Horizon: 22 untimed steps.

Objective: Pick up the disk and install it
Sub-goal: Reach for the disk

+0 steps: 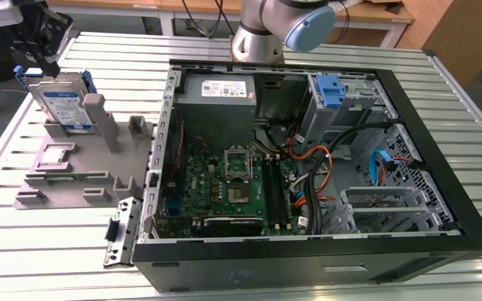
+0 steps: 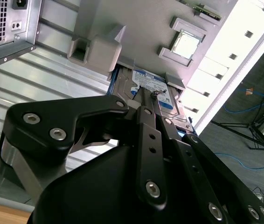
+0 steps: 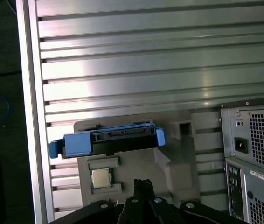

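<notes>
**Item: the disk point(image 1: 63, 103).** It stands on edge in a slot at the far end of the grey fixture point(image 1: 98, 162), label face outward, with its blue carrier around it. In the first wrist view we see its top edge point(image 3: 108, 139) along that same end of the fixture point(image 3: 136, 163).

**Item: the gripper point(image 1: 47, 63).** It hangs just above the fixture's disk slot. Its fingers look drawn close together with nothing between them, as we read it in both wrist views point(image 2: 149, 92) point(image 3: 143, 183).

**Other entries.** A small square chip point(image 3: 101, 178) sits in a recess of the fixture, near the disk. The open computer case point(image 1: 308, 251) stands just beside the fixture.

**Handling note, the pick.** We judge that the fingers must spread wider than the disk's thin dimension before they close. They should be centred along its top edge and square to its faces. A straight pull out of the slot should keep the carrier from binding against the fixture walls.

**Not established.**
- The disk's lower edge is hidden inside the fixture.
- We cannot tell whether the fingertips touch the disk or stand clear of it.
- We cannot make out which bay of the case is meant for the disk.
- The gripper's own body covers much of the fixture in the second wrist view.
</notes>
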Each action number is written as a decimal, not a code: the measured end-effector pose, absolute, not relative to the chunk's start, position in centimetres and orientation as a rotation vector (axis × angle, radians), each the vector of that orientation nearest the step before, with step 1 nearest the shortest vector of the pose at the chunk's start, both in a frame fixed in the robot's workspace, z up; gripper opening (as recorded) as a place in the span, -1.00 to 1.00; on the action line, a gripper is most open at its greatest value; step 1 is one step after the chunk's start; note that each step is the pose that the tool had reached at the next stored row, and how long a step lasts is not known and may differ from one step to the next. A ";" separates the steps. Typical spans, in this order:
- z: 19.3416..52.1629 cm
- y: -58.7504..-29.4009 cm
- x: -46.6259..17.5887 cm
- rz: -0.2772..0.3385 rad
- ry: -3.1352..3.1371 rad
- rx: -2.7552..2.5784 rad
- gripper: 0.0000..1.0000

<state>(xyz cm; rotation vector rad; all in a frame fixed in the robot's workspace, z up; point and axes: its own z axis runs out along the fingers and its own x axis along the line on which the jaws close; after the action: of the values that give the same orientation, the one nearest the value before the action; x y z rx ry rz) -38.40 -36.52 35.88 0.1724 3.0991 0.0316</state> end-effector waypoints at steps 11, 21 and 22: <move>35.2 -34.8 -39.6 0.031 3.099 0.176 -0.80; 34.4 -33.5 -40.5 0.031 3.099 0.178 -0.80; 34.4 -33.4 -40.6 0.032 3.099 0.178 -0.80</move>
<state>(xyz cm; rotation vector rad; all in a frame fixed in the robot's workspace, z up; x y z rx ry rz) -40.56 -33.37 34.36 0.1782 3.0988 0.0315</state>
